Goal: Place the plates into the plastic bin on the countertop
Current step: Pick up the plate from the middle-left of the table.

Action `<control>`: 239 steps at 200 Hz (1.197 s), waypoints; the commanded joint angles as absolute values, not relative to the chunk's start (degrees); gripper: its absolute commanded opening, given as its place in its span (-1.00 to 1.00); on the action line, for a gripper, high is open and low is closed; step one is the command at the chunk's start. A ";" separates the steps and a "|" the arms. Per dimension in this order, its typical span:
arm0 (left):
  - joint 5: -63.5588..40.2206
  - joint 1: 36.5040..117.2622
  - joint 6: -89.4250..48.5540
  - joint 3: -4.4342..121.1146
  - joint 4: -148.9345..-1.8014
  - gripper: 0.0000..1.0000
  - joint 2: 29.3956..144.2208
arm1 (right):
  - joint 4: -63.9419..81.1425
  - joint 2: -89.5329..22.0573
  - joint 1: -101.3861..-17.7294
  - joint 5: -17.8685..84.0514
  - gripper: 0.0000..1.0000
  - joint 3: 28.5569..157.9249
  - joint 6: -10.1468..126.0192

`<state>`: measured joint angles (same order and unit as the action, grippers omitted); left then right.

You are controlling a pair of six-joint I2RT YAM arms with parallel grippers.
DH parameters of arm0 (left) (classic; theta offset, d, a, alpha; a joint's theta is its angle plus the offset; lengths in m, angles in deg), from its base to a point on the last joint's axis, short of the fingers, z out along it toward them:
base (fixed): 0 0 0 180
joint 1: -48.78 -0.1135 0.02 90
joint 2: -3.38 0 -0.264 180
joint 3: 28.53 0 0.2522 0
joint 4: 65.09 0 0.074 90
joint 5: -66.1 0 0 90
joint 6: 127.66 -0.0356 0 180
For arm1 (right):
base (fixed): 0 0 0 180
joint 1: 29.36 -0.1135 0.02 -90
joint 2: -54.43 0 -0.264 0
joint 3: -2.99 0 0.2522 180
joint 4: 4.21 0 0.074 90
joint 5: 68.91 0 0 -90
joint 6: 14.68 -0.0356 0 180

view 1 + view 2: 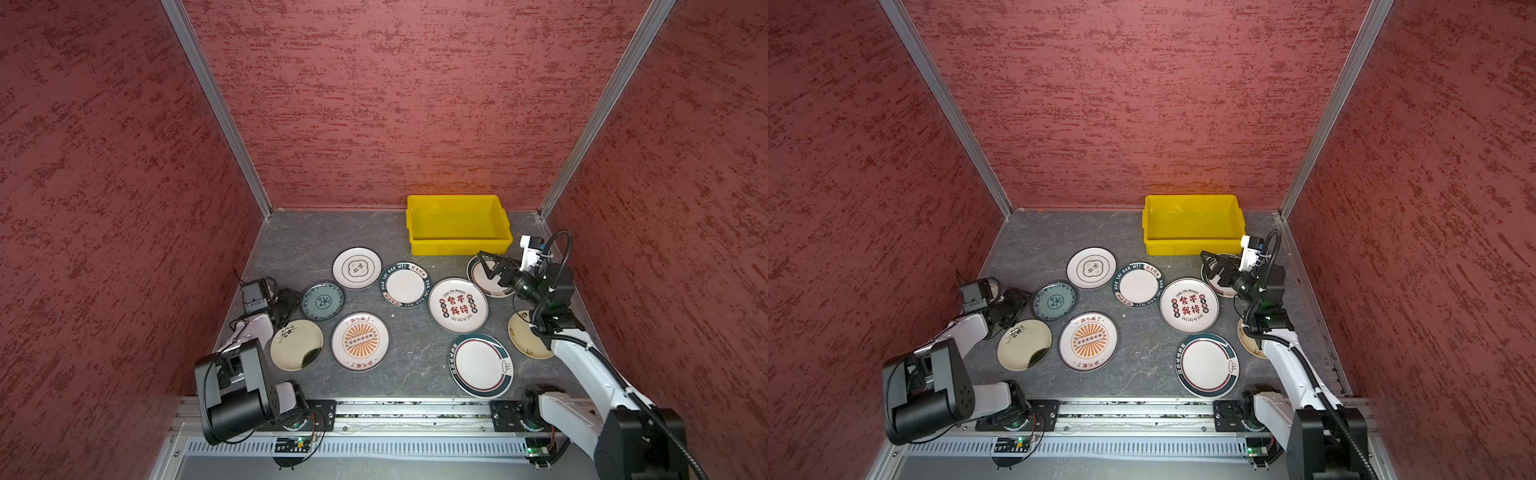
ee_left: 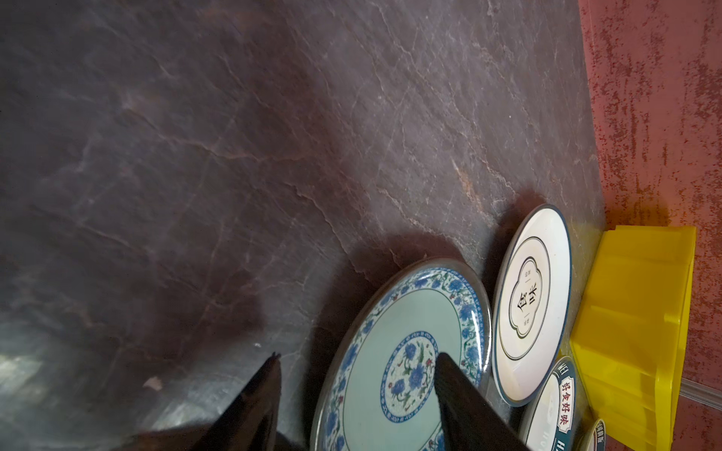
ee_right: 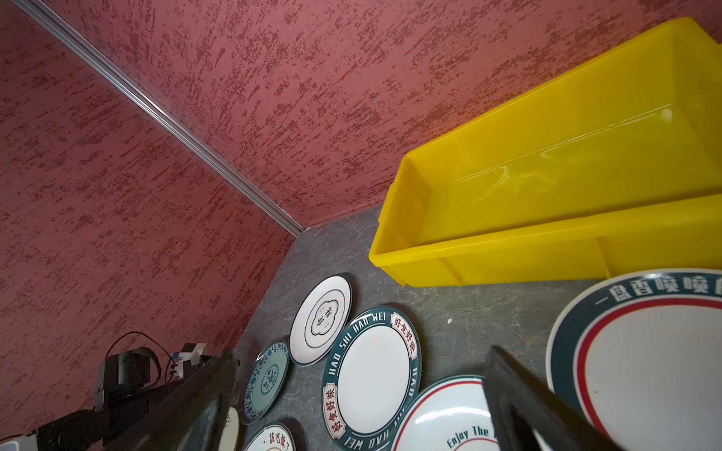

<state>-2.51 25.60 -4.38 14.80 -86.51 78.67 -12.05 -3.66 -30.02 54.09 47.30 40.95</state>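
Plates (image 1: 360,341) lie flat across the countertop (image 1: 299,241) before the plastic bin (image 1: 459,246). Left gripper (image 2: 358,356), parted, straddles the grey-green plate (image 1: 323,301) at its rim; right gripper (image 1: 486,266), spread wide, hovers over a teal-rimmed plate (image 1: 494,291); neither grips anything.

You get only part of the cream plate (image 1: 521,336) under the right arm (image 1: 582,357). The right gripper (image 1: 484,266) seems to cover much of the rimmed plate (image 1: 476,280) by the bin (image 1: 457,245).

Three red textured walls (image 1: 374,104) (mottled darker red). Aluminium corner posts (image 1: 216,104) join them. Slotted metal rail (image 1: 415,449) along the front.
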 commanded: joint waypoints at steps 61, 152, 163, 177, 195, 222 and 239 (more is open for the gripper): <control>5.32 24.70 -3.29 15.66 -80.04 0.22 87.24 | -12.47 -3.76 -30.33 53.26 0.98 47.26 40.60; 7.78 25.49 -5.11 14.71 -79.03 0.11 88.81 | -12.86 -4.81 -30.37 52.82 0.98 47.12 40.20; 7.58 25.34 -5.91 14.79 -79.82 0.08 88.70 | -12.86 -4.98 -30.31 52.75 0.98 47.04 40.22; 8.55 25.20 -6.72 15.09 -80.52 0.02 89.11 | -12.69 -5.29 -30.33 52.38 0.98 47.03 40.28; 8.94 25.64 -7.55 15.98 -81.48 -0.08 89.89 | -12.51 -5.60 -30.32 52.53 0.98 47.16 40.36; 9.11 26.04 -7.32 15.71 -80.89 -0.19 90.63 | -12.25 -5.72 -30.32 52.47 0.98 47.16 40.30; 9.13 26.27 -7.33 15.50 -80.70 -0.20 90.62 | -12.23 -5.60 -30.32 52.13 0.98 46.92 40.21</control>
